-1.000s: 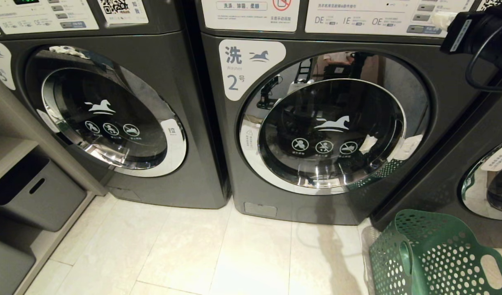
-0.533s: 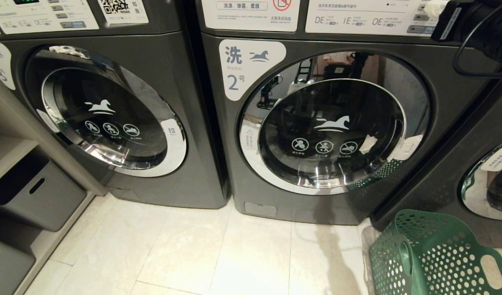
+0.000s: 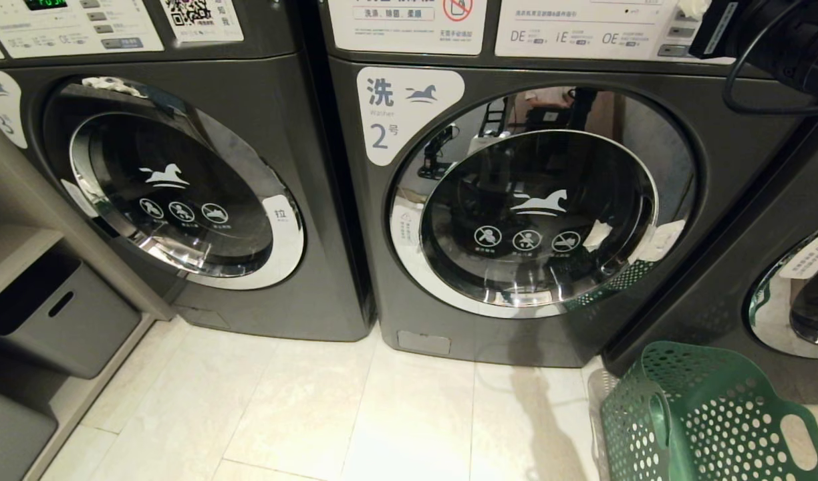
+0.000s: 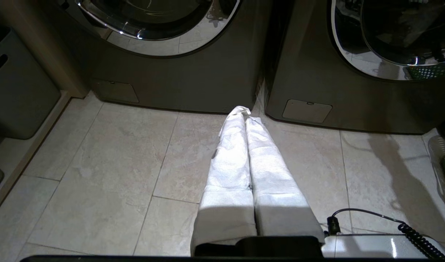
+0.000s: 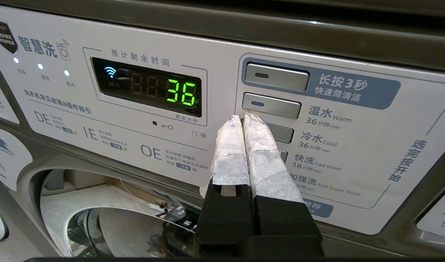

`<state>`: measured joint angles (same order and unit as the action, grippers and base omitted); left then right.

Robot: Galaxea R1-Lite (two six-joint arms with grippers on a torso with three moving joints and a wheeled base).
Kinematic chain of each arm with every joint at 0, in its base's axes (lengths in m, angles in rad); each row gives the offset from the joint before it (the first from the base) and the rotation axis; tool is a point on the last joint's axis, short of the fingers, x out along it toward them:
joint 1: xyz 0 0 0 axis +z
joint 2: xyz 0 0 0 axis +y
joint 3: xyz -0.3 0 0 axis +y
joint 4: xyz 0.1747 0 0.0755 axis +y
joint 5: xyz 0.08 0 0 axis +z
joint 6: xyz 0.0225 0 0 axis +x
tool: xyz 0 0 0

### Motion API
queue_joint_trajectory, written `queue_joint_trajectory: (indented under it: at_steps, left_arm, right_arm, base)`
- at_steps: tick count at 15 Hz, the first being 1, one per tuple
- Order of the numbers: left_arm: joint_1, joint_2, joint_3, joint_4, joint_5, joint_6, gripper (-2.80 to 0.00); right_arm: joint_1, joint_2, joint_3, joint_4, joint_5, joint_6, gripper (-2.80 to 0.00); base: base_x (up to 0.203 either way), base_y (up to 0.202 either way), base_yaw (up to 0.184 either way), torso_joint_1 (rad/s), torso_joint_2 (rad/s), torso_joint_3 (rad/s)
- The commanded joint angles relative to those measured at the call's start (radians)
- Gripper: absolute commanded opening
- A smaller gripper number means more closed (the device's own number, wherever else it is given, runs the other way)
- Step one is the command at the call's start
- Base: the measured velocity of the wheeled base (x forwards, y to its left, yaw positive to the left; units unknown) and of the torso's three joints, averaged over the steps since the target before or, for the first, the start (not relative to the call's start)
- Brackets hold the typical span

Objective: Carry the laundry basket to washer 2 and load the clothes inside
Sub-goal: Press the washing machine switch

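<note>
Washer 2 (image 3: 542, 220) stands in the middle, dark grey, with its round glass door closed and a white "2" label (image 3: 395, 113). The green perforated laundry basket (image 3: 710, 414) sits on the floor at the lower right; the part of its inside that shows is bare. The clothes are out of view. My right gripper (image 5: 243, 118) is shut, its white-wrapped tips at washer 2's control panel (image 5: 135, 120), beside the grey buttons (image 5: 271, 105). The display (image 5: 149, 87) reads 36. My left gripper (image 4: 244, 112) is shut and empty, hanging low over the floor tiles before the gap between two washers.
A like washer marked 3 (image 3: 175, 194) stands to the left and another washer (image 3: 783, 294) to the right, behind the basket. A grey bin (image 3: 55, 321) sits in a shelf unit at the far left. Pale floor tiles (image 3: 355, 407) lie before the machines.
My right arm has risen and shifted a little left along the top of washer 2's panel. The basket, washer door and left gripper have not moved.
</note>
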<state>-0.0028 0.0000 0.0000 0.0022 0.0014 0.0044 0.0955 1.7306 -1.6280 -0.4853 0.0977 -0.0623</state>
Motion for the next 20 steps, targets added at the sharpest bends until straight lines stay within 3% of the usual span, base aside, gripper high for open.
queue_joint_trajectory:
  at_steps: [1,6,20]
  left_arm:
    - [0.001,0.002,0.000,-0.001,0.000,0.000,-2.80]
    - [0.001,0.001,0.000,-0.001,0.000,0.000,-2.80]
    - [0.001,0.001,0.000,-0.001,0.000,0.000,-2.80]
  right_arm:
    - [-0.001,-0.021,0.039,0.017,-0.001,0.002,-2.80]
    - [-0.002,-0.086,0.159,0.026,-0.001,0.003,-2.80]
    - [-0.010,-0.053,0.147,0.015,-0.004,0.001,-2.80]
  base:
    - [0.000,0.000,0.000,0.000,0.00,0.000]
    - [0.000,0.000,0.000,0.000,0.00,0.000]
    - [0.000,0.000,0.000,0.000,0.00,0.000]
